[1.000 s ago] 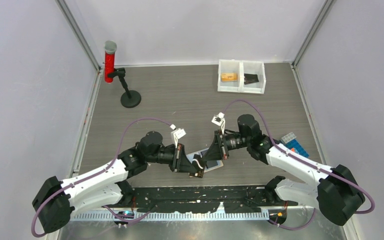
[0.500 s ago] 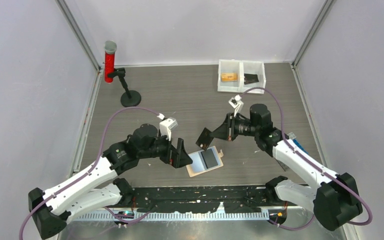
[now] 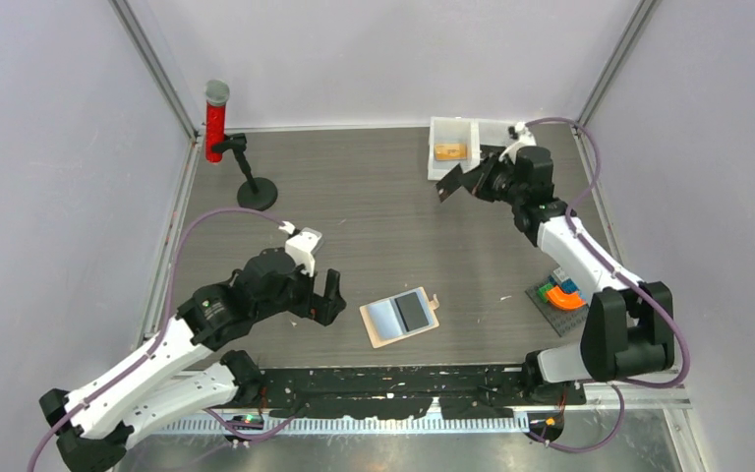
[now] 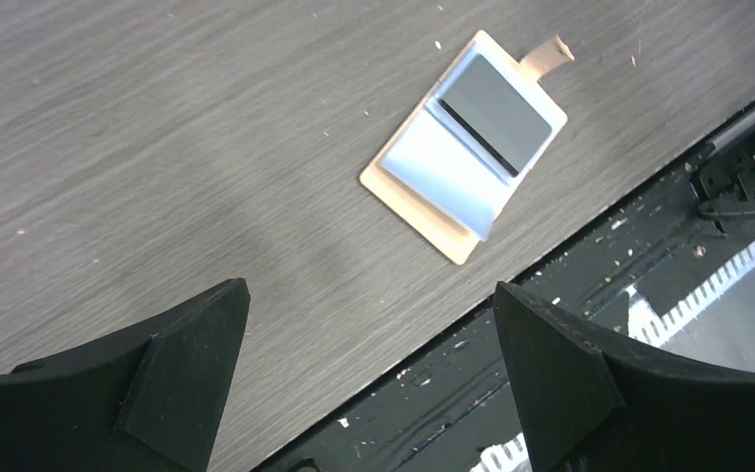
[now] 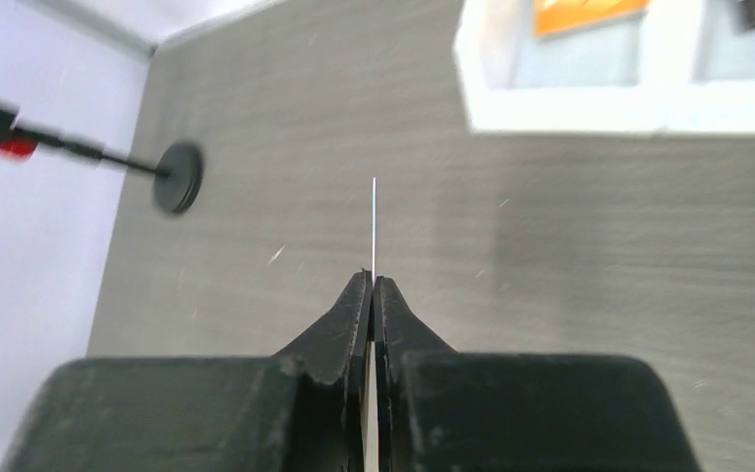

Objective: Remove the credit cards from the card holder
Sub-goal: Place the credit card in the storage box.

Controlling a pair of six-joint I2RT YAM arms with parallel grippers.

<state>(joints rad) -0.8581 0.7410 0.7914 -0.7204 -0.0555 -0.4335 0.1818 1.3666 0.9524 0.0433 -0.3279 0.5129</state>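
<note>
On the tabletop you are partway through, by my reading: one card is out and in transit, and at least one is left to pull.

Your right arm reaches to the far side, by the white bin. The orange-tan block sits in the bin's left compartment. Something dark shows in the right compartment at the edge of the right wrist view, too cropped to name.

The card holder lies open and flat near the front edge of the tabletop, between the two arm bases, snap tab pointing right. Nothing touches it.

The right end effector is pinched closed on the held card, which stands edge-on as a thin line above the fingertips, just short of the bin. It is not yet released.

The left end effector hangs spread wide with nothing in it, near the holder's left side.

The remaining card sits dark in one pocket of the holder. I cannot tell whether more lie under it.
</note>
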